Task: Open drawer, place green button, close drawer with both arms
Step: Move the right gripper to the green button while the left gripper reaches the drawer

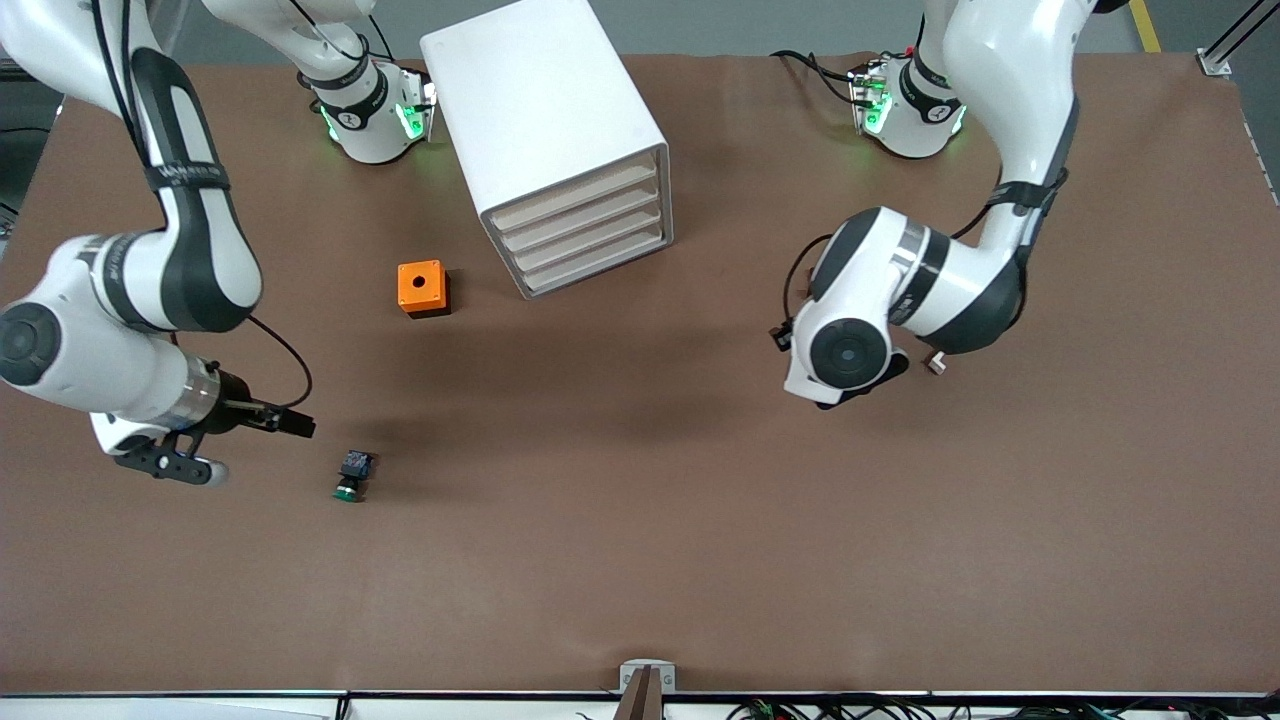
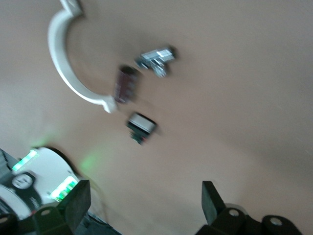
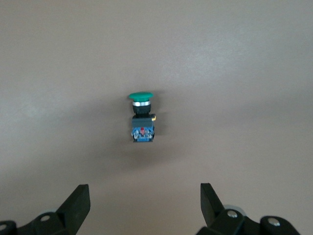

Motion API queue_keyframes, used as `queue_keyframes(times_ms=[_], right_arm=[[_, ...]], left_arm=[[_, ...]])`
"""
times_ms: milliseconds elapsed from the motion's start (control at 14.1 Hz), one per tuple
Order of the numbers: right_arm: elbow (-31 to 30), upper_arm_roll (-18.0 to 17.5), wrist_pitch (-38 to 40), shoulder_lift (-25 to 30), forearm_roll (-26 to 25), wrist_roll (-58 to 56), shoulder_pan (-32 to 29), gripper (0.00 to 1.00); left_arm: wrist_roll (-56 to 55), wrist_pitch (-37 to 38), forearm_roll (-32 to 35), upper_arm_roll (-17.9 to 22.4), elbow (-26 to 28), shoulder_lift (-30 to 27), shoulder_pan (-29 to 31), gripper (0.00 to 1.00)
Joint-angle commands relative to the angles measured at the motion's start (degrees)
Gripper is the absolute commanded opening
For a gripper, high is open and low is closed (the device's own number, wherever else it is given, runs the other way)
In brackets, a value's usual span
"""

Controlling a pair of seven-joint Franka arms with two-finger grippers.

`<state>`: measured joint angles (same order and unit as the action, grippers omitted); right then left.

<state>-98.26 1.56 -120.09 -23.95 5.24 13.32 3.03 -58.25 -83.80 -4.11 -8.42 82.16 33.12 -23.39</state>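
Right gripper (image 3: 142, 208): jaws wide apart, holding nothing; both black fingers (image 3: 78, 203) show in the right wrist view with bare table between them. Hangs well above the table (image 1: 640, 560) at the right arm's end, just beside the button.

Left gripper (image 2: 144, 205): jaws wide apart, holding nothing. Held over the table toward the left arm's end, tucked under its own wrist in the front view.

Button (image 1: 352, 476): green cap, black-and-blue body, lying on its side on the table, cap turned toward the front camera. Untouched. Seen again in the right wrist view (image 3: 142, 117), centred ahead of the open jaws.

Cabinet (image 1: 545, 130): big white box, standing on the table between the two arm bases, four pale beige fronts stacked and facing the front camera at an angle. Drawer (image 1: 580, 205): all four look pushed in, fronts flush.

Orange cube (image 1: 422, 288): hole in its top face, on the table beside the cabinet toward the right arm's end, farther from the front camera than the button and well apart from it.

Left wrist view, small items on the table: black button with white cap (image 2: 141, 126); dark cylinder (image 2: 125, 84); small metal part (image 2: 157, 58); curved white piece (image 2: 68, 63); all blurred
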Motion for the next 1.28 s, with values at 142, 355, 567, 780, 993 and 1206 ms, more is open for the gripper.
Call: queue_keyframes(times_ms=[142, 355, 567, 780, 993, 1206], right_arm=[[0.4, 0.2, -4.0, -3.4, -0.3, 3.9, 1.4, 1.00], [0.4, 0.3, -5.7, -5.1, -0.4, 5.7, 1.6, 1.00], [0.4, 0.4, -11.2, -8.6, -2.1, 7.3, 0.5, 1.00], [0.5, 0.5, -12.4, -9.8, -2.6, 7.9, 0.4, 1.00], [0.5, 0.4, -14.0, -11.4, -2.8, 8.5, 0.7, 1.00], [0.5, 0.5, -14.1, -11.9, -2.9, 10.4, 1.6, 1.00]], left_arm=[[-9.8, 1.5, -11.8, 0.2, -8.4, 7.3, -3.5, 1.00], [-24.2, 1.3, -20.4, 0.2, -11.1, 11.4, -4.6, 1.00], [-37.7, 1.2, -24.4, 0.2, -14.6, 17.3, -6.1, 1.00], [-47.6, 0.3, -31.7, 0.4, -14.9, 20.2, -6.1, 1.00], [-55.8, 0.2, -39.4, 0.6, -14.8, 23.7, -5.7, 1.00], [-59.2, 0.8, -44.1, 0.7, -14.1, 24.4, -5.5, 0.99]])
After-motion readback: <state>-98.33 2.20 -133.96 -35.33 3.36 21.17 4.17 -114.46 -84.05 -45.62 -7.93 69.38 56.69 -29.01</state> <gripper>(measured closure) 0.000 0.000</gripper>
